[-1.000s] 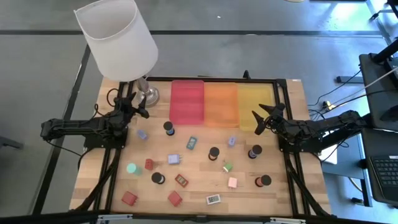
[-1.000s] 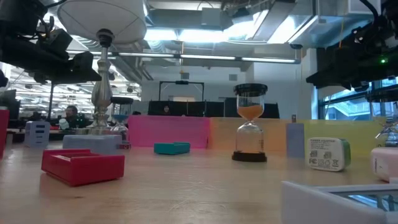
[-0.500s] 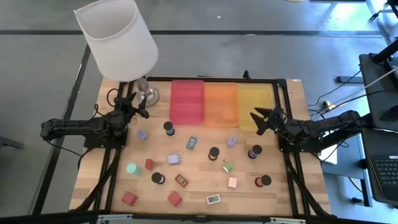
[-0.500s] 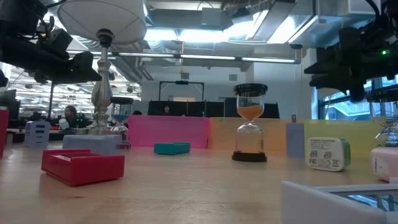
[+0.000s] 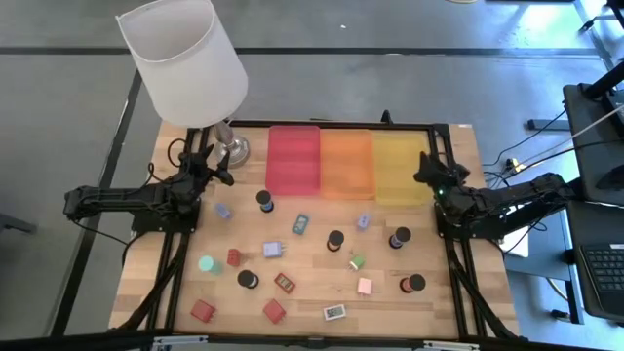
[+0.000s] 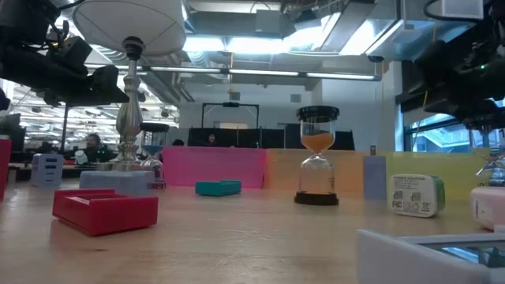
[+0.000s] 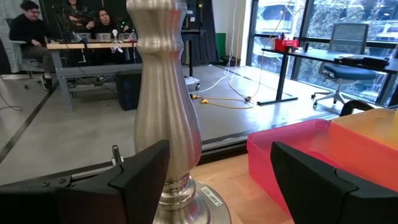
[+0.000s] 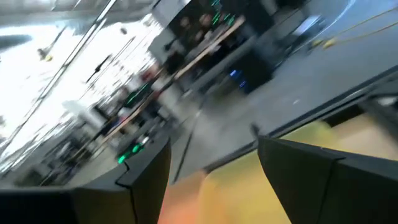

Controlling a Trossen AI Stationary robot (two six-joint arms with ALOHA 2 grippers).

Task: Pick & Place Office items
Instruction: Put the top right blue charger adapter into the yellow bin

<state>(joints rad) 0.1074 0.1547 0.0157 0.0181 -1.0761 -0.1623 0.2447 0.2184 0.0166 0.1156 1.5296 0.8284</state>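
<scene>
High view: right hand [image 5: 429, 172] over yellow tray [image 5: 398, 156].

Biggest blocker is the lamp [image 5: 185, 60]: its shade hangs over the counter's [image 5: 448, 302] back-left corner, and the metal stem [image 7: 163, 106] stands right in front of the left tool [image 5: 215, 161], filling only the left part of the gap between its fingers. Right of the lamp, the red tray [image 5: 293, 159], orange tray [image 5: 347, 164] and yellow tray [image 5: 399, 166] wall off the back edge, with the right tool [image 5: 427, 168] at the yellow one's edge. Farther from the lamp, the office items [image 5: 334, 240] sit scattered with decent gaps between them.
</scene>
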